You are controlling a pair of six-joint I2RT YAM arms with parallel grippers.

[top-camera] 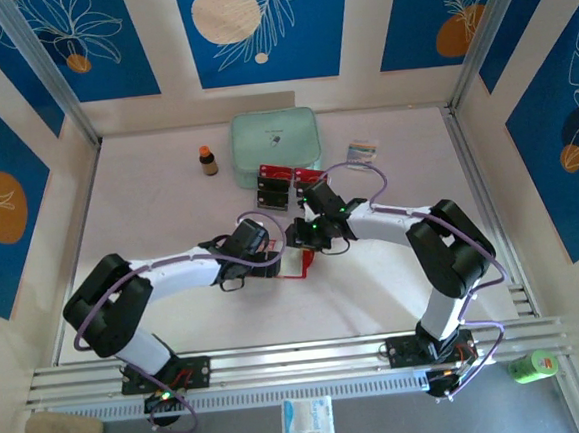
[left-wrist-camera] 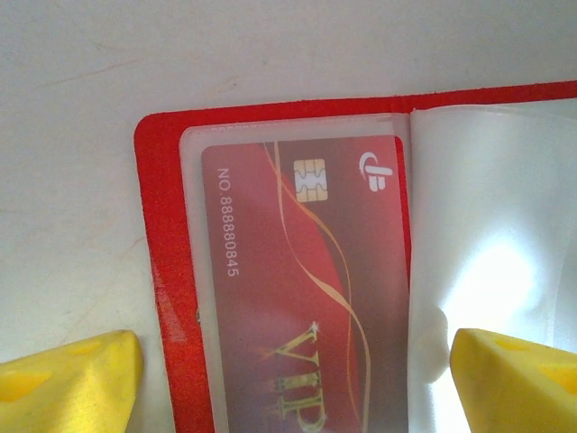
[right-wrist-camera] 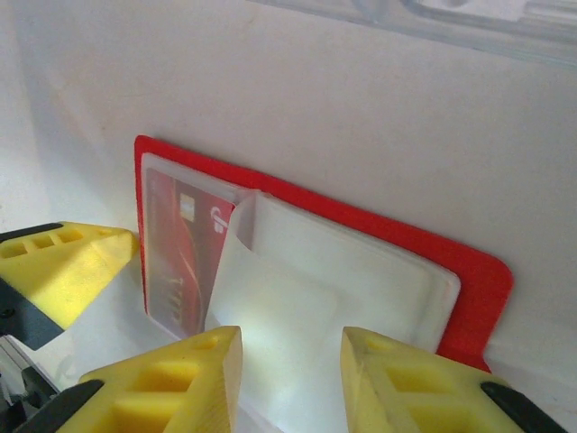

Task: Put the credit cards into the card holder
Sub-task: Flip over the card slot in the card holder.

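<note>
The risk I see is at the open card holder (left-wrist-camera: 158, 271), which lies flat on the table (top-camera: 147, 188) between the 2 arms. On its left page, 1 VIP card (left-wrist-camera: 297, 298) sits inside a clear pocket. If the left gripper (left-wrist-camera: 288, 383) presses or drags there, the card can slide out, or the whole holder can shift. Further right, the loose clear pocket leaves (right-wrist-camera: 297, 280) curl up, and they can fold or slip away if the right gripper (right-wrist-camera: 290, 379) closes badly. The other credit cards (top-camera: 277, 185) lie beside the mint-green case (top-camera: 274, 137).

The left gripper stands wide open with 1 fingertip at each side of the left page, and it holds nothing. The right gripper is partly open with the leaves between its fingers. I cannot tell if they touch.
</note>
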